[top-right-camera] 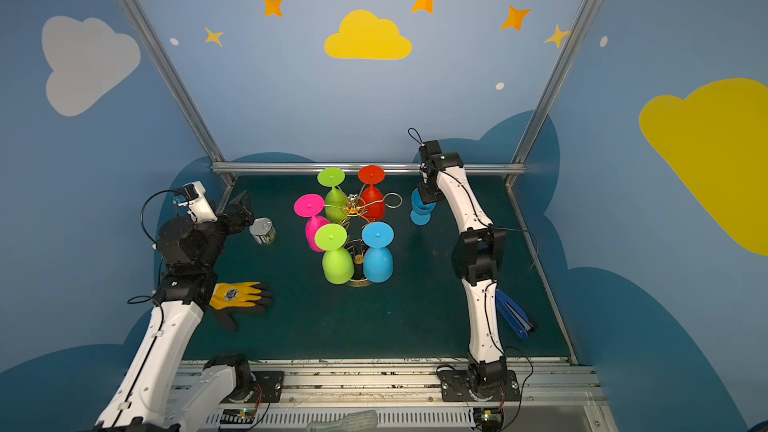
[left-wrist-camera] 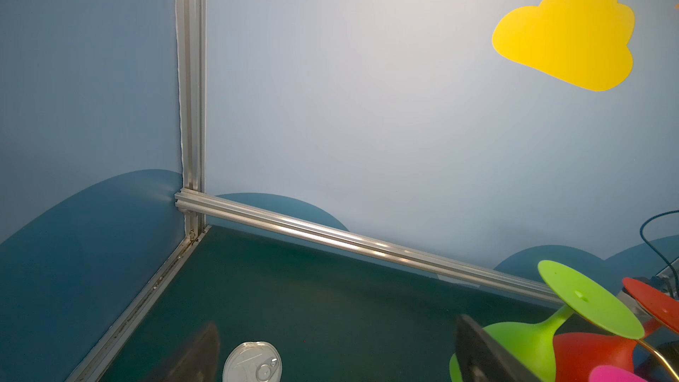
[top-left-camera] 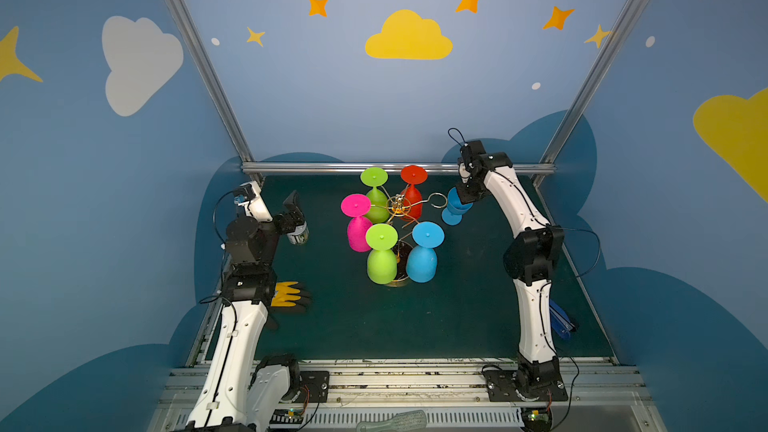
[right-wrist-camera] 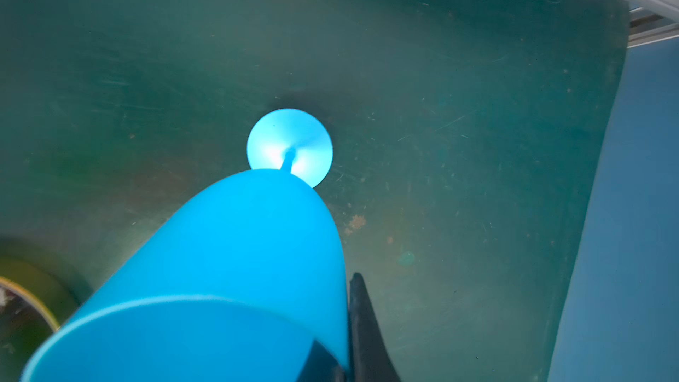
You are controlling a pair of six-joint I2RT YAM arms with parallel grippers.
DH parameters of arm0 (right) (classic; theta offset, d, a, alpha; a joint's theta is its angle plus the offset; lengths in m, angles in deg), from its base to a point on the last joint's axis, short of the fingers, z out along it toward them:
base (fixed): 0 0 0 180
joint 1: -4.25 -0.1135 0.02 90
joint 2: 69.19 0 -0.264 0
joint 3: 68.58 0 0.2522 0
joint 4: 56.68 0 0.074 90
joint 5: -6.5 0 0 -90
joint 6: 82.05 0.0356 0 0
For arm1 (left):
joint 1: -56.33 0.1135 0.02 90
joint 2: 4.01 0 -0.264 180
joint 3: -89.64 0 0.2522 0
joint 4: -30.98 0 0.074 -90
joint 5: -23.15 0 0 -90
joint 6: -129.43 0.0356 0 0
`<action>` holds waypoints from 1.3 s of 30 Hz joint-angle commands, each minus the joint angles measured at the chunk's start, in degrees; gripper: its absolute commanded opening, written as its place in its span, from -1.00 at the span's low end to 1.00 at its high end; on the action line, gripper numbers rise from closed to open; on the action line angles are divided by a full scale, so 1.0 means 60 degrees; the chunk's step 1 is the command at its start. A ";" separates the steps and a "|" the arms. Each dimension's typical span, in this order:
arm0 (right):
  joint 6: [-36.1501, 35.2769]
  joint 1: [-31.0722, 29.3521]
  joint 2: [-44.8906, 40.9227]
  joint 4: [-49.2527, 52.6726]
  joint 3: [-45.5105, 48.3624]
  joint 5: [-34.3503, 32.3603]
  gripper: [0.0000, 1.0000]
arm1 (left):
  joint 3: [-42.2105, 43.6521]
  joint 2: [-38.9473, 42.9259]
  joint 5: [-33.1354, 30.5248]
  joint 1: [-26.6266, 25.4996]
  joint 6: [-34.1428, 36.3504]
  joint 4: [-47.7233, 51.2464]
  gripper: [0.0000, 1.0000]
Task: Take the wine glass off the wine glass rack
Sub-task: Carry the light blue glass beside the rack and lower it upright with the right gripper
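Wine glass (right-wrist-camera: 227, 251) rim between right jaws, only in right wrist view

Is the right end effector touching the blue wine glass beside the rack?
Touching. In the right wrist view, the right end effector pinches the wall of the blue wine glass, one finger outside, one inside.

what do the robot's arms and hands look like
The left arm and right arm are alike: white shell links, black joint blocks, thin black cables looping alongside. The left hand and right hand are black with tapered fingers.
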 commanded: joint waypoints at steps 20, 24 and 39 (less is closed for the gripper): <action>0.0267 0.0350 0.0484 0.0323 -0.0959 0.1421 -0.45 | 0.0033 0.0000 -0.0008 0.0040 -0.0001 -0.0209 0.97; 0.0398 0.0434 0.0281 0.0170 -0.1018 0.1717 -0.34 | 0.0026 0.0055 -0.0217 0.0040 0.0114 -0.0152 0.97; 0.0999 0.0974 -0.0589 -0.0305 -0.0979 0.2299 0.10 | 0.0093 0.0095 -0.0310 0.0040 0.0127 -0.0242 0.99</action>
